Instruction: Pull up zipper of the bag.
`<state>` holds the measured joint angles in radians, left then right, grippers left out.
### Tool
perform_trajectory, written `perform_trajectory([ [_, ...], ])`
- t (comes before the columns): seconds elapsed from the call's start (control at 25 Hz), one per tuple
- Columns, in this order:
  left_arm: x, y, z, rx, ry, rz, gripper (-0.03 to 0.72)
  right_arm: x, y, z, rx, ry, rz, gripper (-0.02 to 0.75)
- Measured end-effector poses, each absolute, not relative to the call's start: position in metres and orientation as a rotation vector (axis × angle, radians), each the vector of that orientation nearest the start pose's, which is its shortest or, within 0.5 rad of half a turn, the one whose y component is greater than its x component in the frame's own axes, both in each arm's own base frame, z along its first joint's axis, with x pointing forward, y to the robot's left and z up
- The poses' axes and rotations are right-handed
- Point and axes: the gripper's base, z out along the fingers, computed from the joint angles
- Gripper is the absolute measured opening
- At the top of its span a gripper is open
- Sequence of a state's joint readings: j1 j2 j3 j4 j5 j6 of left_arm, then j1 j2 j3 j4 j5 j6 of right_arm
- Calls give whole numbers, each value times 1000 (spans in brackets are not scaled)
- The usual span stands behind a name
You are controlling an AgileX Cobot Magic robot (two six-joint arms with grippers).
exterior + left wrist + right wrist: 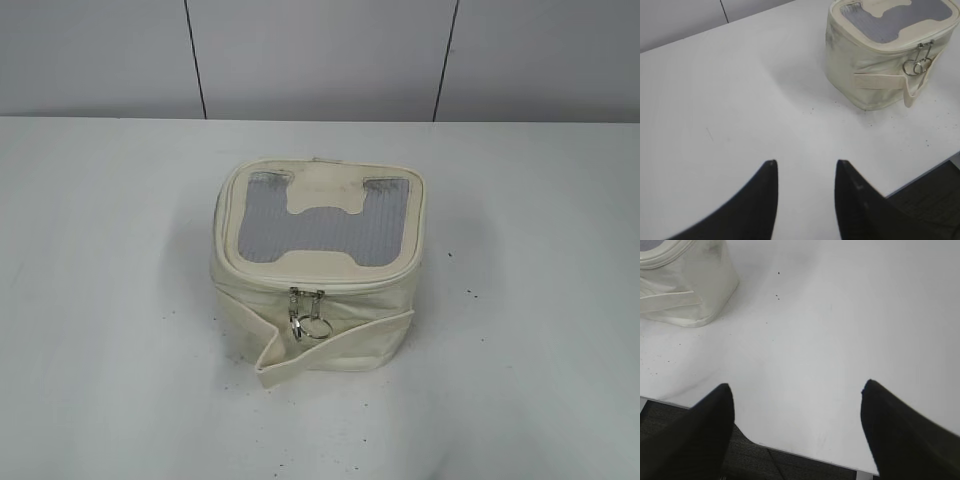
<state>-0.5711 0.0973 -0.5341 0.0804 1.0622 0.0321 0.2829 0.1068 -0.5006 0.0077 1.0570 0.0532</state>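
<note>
The bag sits upright near the middle of the white worktop, its cream top with the H-shaped grey mesh panel facing up. The zipper runs round the top rim, and its two silver pulls hang side by side at the front face, their little rings dangling just below the rim. A loose cream strap band wraps the body and sags away from it at the front left corner.

My left end effector hovers over bare worktop, well apart from the bag, its fingers parted and holding nothing. My right end effector hangs near the worktop's front edge, its fingers spread wide and empty, with the bag's corner up at the far left of its view.
</note>
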Motion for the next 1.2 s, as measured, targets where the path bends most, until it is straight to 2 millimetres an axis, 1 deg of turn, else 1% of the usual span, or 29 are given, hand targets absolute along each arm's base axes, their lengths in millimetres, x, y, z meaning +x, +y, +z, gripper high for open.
perform_trajectory([
  [0.2,9,2,287,600,2023,-210,297,11,3,277,-220,2140,191,586],
  [0.28,9,3,287,529,2040,-168,297,11,3,277,-151,2142,154,586],
  [0.44,6,5,287,314,2069,-46,297,10,1,277,-6,2138,76,586],
  [0.52,2,6,287,207,2059,13,297,8,1,277,18,2121,64,586],
  [0.64,-6,7,287,99,2019,75,297,2,1,278,24,2084,61,586],
  [0.8,-10,7,287,78,2000,90,297,-5,0,278,25,2035,62,586],
  [1.2,-10,7,286,78,2001,91,297,-6,0,277,24,2032,62,586],
])
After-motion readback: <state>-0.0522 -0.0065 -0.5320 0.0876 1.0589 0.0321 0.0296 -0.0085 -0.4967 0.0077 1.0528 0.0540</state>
